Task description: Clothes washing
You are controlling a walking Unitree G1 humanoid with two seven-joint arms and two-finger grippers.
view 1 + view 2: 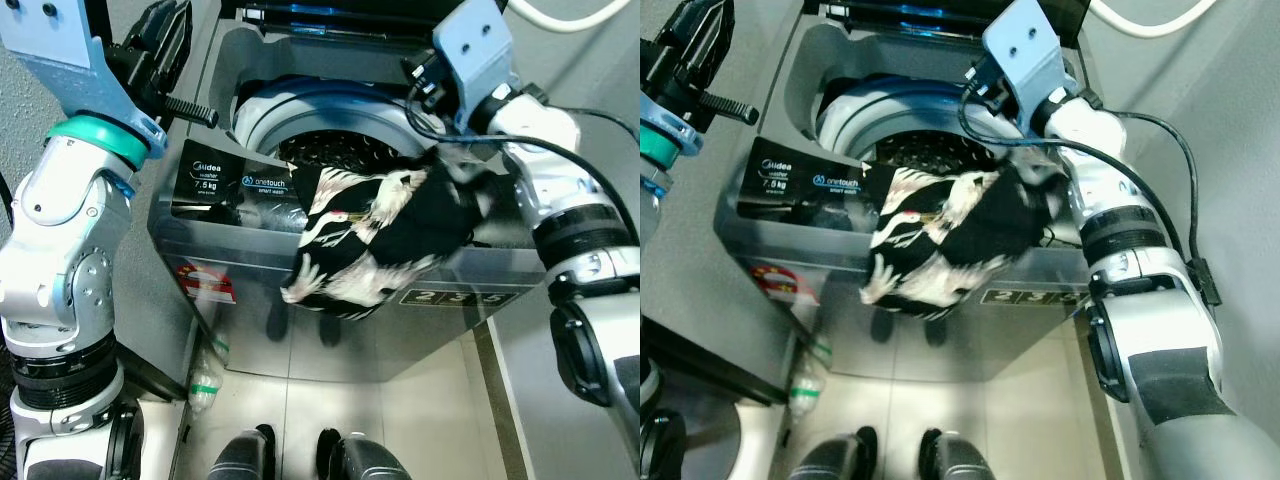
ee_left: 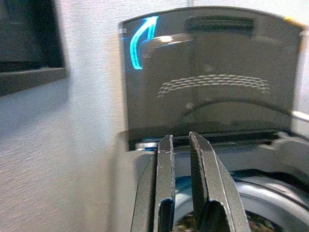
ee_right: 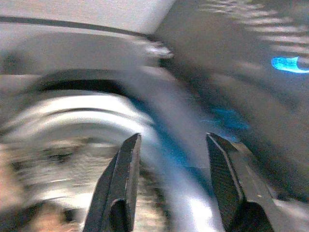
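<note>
A grey top-loading washing machine [image 1: 200, 225] stands before me with its lid [image 2: 212, 72] raised. A black garment printed with white cranes [image 1: 370, 235] is draped over the machine's front rim, and most of it hangs down outside. Its upper end lies at the edge of the drum [image 1: 330, 145], just under my right arm. My right gripper [image 3: 172, 140] hovers over the drum's right rim, open with nothing between its fingers; that view is blurred. My left gripper [image 2: 179, 137] is raised at the machine's left side, shut and empty, pointing at the lid.
A plastic bottle [image 1: 205, 385] lies on the tiled floor by the machine's left front corner. My feet [image 1: 300, 455] stand close to the machine's front. A wall runs along the left, and a white hose [image 1: 570, 15] curves at the back right.
</note>
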